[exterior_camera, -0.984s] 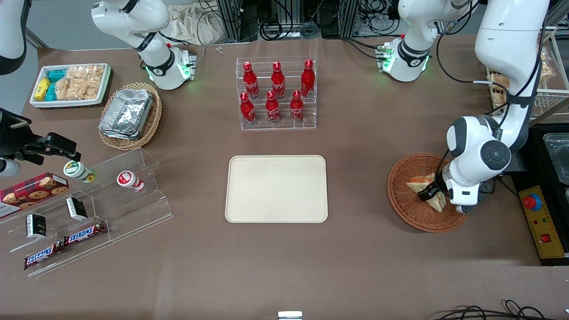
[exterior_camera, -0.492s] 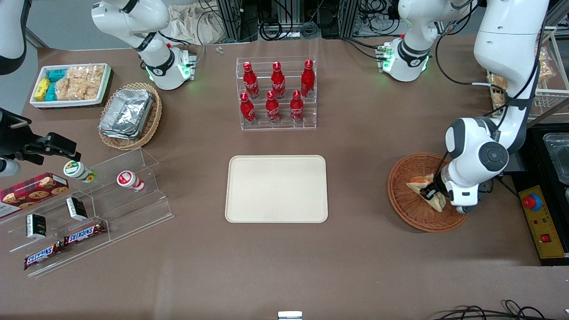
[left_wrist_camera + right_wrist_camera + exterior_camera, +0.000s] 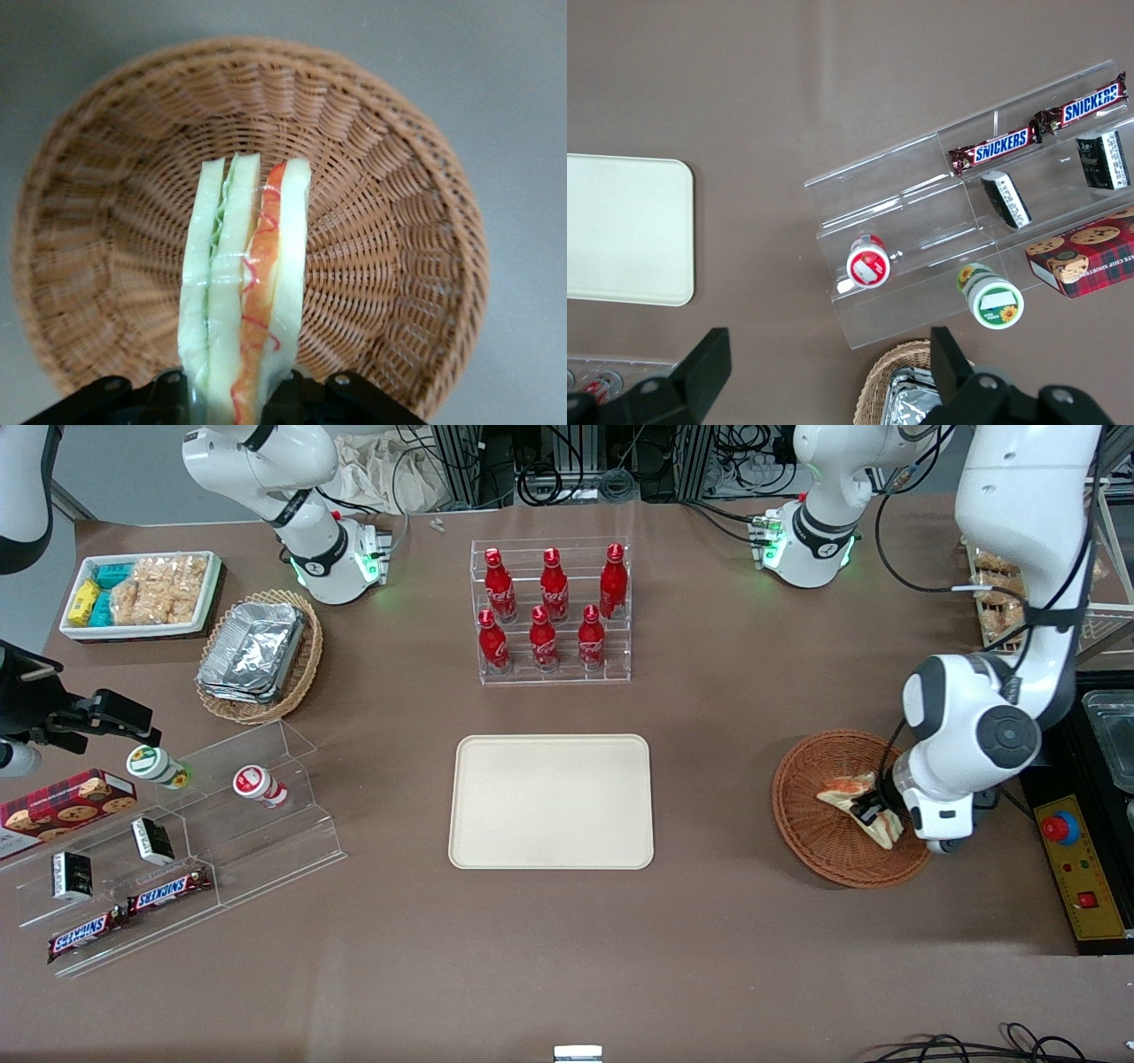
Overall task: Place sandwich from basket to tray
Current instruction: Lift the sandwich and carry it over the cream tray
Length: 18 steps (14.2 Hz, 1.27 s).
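My left gripper is over the round reddish-brown wicker basket at the working arm's end of the table. It is shut on the sandwich, a clear-wrapped wedge of white bread with red-orange and green filling. In the left wrist view the gripper grips the sandwich by its two bread faces and holds it lifted above the basket's floor. The cream-beige tray lies flat at the table's middle and holds nothing; it also shows in the right wrist view.
A clear rack of red bottles stands farther from the camera than the tray. A tan oval basket with foil containers, a white bin of snacks and a clear stepped stand with snacks lie toward the parked arm's end. A control box sits beside the basket.
My gripper has risen and shifted slightly toward the working arm's end, lifting the sandwich off the basket floor. The sandwich has tilted in the grip.
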Each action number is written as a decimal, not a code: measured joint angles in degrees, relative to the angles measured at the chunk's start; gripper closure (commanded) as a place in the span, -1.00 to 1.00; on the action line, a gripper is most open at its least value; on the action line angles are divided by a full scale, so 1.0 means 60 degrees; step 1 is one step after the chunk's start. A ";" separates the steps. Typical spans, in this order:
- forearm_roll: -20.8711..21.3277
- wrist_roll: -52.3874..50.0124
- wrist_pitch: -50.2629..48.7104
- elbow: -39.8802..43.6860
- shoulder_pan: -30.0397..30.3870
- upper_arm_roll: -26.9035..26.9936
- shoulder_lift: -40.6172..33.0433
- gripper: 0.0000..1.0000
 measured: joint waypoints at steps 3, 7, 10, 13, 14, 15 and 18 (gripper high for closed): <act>0.0005 0.0098 -0.3310 0.1736 -0.0032 -0.0089 -0.0578 1.00; -0.0002 0.1615 -0.7481 0.4456 -0.0064 -0.0322 -0.0939 1.00; -0.0117 0.2399 -0.8349 0.5518 -0.0080 -0.1410 -0.0986 1.00; -0.0138 0.2351 -0.8257 0.5599 -0.0175 -0.3078 -0.0860 1.00; -0.0187 0.2332 -0.7991 0.5564 -0.0231 -0.3496 -0.0713 1.00; -0.0335 0.2324 -0.7532 0.5478 -0.0297 -0.3785 -0.0538 1.00; -0.0781 0.2333 -0.5730 0.4972 -0.0748 -0.4024 0.0173 1.00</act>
